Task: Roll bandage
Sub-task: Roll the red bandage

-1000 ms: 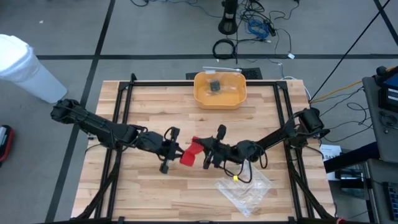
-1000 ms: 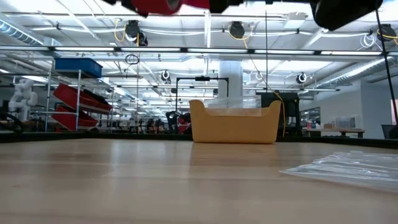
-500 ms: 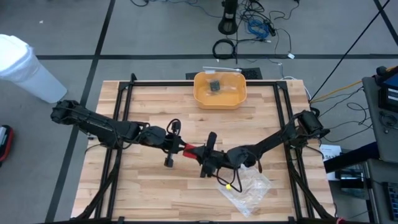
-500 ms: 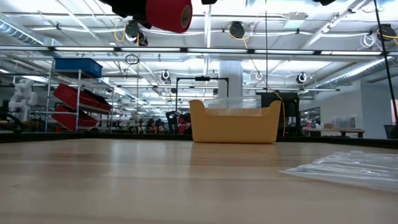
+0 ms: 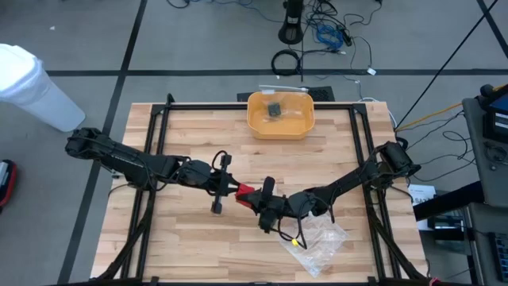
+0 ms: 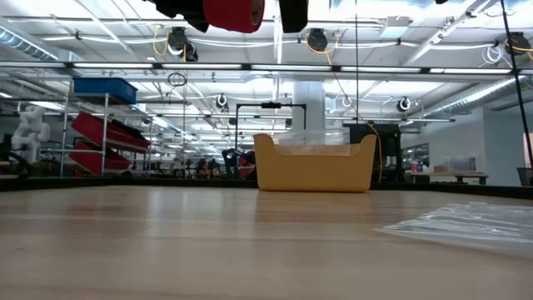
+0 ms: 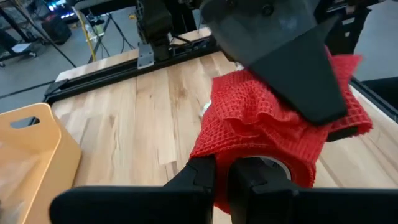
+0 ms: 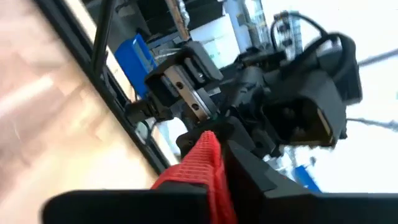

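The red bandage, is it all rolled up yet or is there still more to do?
Mostly rolled: the bandage already looks like a fat red roll held up above the table. Right now the left gripper pinches one end and the right gripper meets it from the other side, pinching a loose red edge. Left to do: tuck that floppy edge, seen in the left wrist view, and put the roll down.

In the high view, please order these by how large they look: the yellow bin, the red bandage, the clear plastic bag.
1. Clear plastic bag, though the right arm partly covers it.
2. Yellow bin, nearly alike in size.
3. Red bandage, clearly the smallest.
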{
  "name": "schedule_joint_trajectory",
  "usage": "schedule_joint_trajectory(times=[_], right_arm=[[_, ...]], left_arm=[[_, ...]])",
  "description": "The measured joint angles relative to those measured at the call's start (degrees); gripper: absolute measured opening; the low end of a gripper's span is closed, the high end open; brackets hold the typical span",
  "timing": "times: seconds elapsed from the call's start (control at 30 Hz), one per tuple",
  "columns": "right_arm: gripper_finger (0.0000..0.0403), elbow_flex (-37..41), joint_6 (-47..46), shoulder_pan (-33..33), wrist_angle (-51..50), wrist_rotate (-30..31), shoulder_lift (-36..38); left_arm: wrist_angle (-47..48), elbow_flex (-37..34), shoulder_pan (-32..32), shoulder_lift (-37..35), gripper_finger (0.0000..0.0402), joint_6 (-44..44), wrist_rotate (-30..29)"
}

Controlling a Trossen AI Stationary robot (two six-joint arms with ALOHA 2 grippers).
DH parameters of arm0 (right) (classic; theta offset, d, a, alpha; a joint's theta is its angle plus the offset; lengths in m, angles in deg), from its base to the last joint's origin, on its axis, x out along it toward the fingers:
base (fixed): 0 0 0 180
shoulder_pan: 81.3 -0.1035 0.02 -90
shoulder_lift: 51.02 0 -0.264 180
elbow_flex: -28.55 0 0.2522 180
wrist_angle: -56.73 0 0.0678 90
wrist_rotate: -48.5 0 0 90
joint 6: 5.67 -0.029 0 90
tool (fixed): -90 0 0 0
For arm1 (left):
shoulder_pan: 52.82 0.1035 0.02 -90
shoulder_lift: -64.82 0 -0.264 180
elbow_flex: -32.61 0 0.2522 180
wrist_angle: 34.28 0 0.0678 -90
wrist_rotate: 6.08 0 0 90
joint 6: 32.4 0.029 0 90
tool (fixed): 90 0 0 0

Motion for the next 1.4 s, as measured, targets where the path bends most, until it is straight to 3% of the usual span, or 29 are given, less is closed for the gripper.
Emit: schedule_joint_trajectory(times=[0.27, 0.43, 1.03, 1.4], right_arm=[[0.0127, 0.0, 21.4, -1.7, 0.7, 0.3, 0.0], [0.0162, 0.0, 26.4, -2.0, 0.6, 0.1, 0.0], [0.0149, -0.5, 33.9, -2.6, -2.0, 0.8, 0.0], [0.0148, -2.2, 48.8, -3.1, -2.8, 7.9, 0.0]], left_arm=[[-0.7, 0.0, 0.0, 0.0, 0.0016, 1.2, 0.5], [-1.9, 0.0, 0.0, 0.0, 0.0015, 2.4, 0.5], [-3.2, 0.0, 0.0, 0.0, 0.0015, 4.1, -1.7], [-7.1, 0.1, 0.0, -0.1, 0.0015, 5.8, -3.7]])
